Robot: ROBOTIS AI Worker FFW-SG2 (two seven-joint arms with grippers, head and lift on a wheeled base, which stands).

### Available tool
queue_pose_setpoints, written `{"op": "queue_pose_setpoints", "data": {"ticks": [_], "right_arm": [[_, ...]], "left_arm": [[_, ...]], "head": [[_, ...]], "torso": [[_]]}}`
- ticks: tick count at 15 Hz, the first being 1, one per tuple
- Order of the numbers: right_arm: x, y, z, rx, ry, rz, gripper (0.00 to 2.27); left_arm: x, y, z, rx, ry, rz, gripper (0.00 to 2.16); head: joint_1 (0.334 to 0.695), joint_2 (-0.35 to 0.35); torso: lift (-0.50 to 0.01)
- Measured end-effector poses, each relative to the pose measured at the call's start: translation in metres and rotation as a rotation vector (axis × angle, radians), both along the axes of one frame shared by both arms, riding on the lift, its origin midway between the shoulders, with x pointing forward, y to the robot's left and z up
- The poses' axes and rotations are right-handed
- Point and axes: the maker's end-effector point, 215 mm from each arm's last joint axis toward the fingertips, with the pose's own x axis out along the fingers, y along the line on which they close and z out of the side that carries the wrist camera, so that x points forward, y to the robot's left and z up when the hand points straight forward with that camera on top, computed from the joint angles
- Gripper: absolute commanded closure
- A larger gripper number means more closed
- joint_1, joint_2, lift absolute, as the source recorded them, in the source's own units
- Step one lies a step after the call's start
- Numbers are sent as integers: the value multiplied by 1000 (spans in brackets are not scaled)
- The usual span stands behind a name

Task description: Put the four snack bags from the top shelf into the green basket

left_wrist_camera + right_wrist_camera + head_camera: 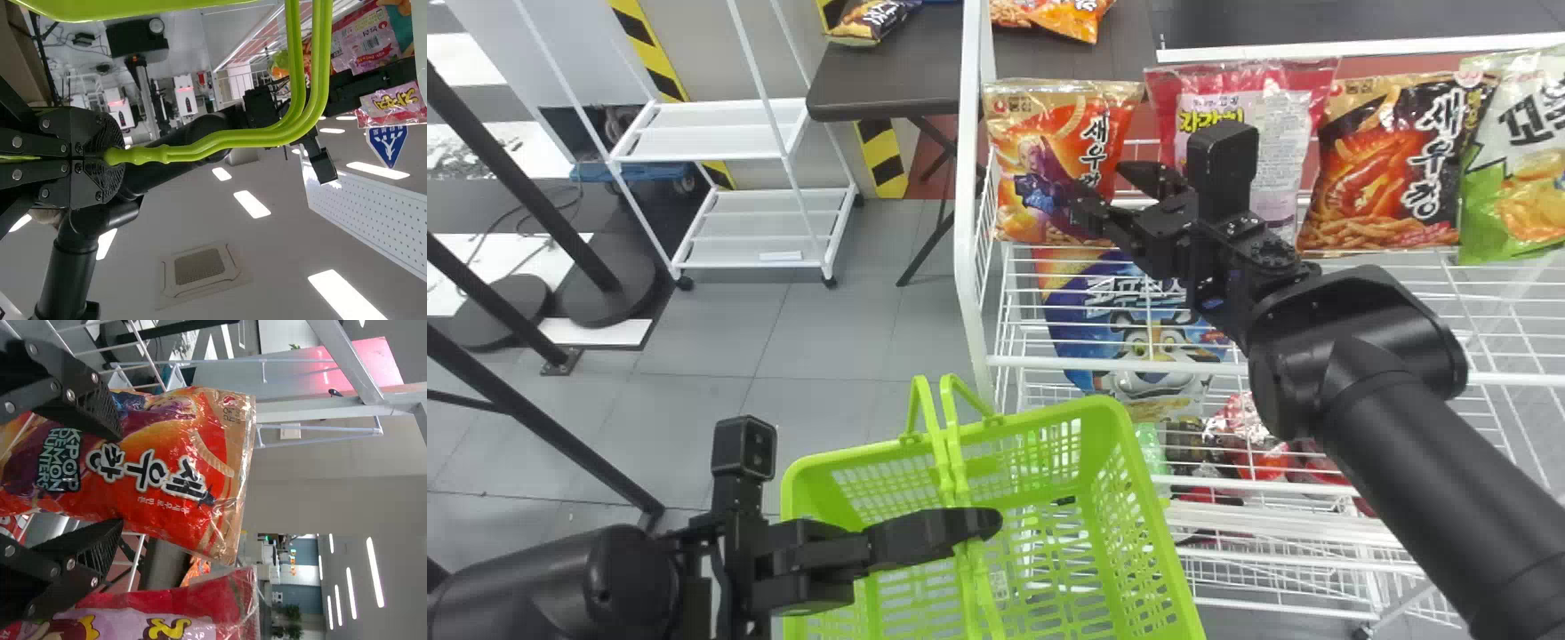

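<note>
Landmark: green basket (pixel 836 458), mouth up, near the bottom edge of the head view
Basket handles (pixel 947 444): raised over the green basket, brought together in the left gripper
Left gripper (pixel 985 524): over the green basket; fingers closed, the paired handles pinched between them
Right gripper (pixel 1089 185): beyond the green basket, higher and to the right; fingers spread well apart at the orange-red snack bag, one across its printed face, one by its side edge; no grip taken
Top shelf (pixel 1076 363): white wire, above and beyond the green basket, extending right
Snack bags, four: upright in a row on the top shelf, outside the green basket
Nearest the left end: orange-red snack bag (pixel 1060 111)
Second: pink-red snack bag (pixel 1285 138)
Third: orange-and-black snack bag (pixel 1378 173)
Farthest right of the green basket: green-and-white snack bag (pixel 1507 191)
Lower stock: blue bag with a tiger figure (pixel 1138 311), under the top shelf, beyond the green basket
Dark table (pixel 880 80): well beyond the green basket, snack packets on top
White rack (pixel 725 142): beyond and left of the green basket, on the floor
</note>
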Motion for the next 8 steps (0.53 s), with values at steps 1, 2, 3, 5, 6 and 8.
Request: {"op": "queue_pose_setpoints", "data": {"ticks": [1, 2, 3, 5, 6, 8], "right_arm": [[-1, 1, -1, 2, 5, 2, 2253], [-3, 3, 0, 8, 5, 11, 2253], [-5, 5, 2, 13, 1, 17, 2253], [-15, 12, 6, 17, -7, 29, 2253], [-22, 16, 8, 15, -10, 34, 2253], [-35, 20, 11, 9, -2, 36, 2253]], "left_arm": [[0, 1, 0, 0, 1, 2, 2148], [0, 1, -1, 0, 2, 3, 2148], [0, 2, -1, -1, 3, 5, 2148], [1, 3, -1, -1, 4, 9, 2148], [1, 4, -1, 0, 3, 12, 2148], [4, 8, 1, 0, 1, 20, 2148]], "head": [[695, 153], [695, 157], [695, 161], [695, 169], [695, 175], [695, 189]], "torso": [[0], [0], [0], [0], [0], [0]]}}
